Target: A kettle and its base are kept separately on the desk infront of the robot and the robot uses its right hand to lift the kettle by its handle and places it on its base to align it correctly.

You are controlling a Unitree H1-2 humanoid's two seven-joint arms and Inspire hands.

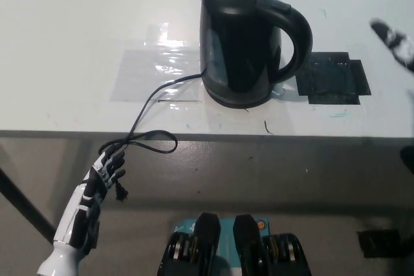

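The black kettle [249, 37] stands upright on its round base [234, 100] at the middle of the white desk [77, 24], its handle [292, 33] turned to the right. My black right hand [393, 38] shows only as a blurred tip at the right edge, well clear of the handle and holding nothing. Below the desk's front edge at the lower left, my white left hand [107, 172] hangs at rest, open. It sits beside the loop of the black power cord [150, 139].
The cord runs from the base over the desk's front edge, and its plug [121, 192] dangles by my left hand. A black taped square [333, 81] lies right of the kettle. A patch of clear tape [155, 72] lies to its left.
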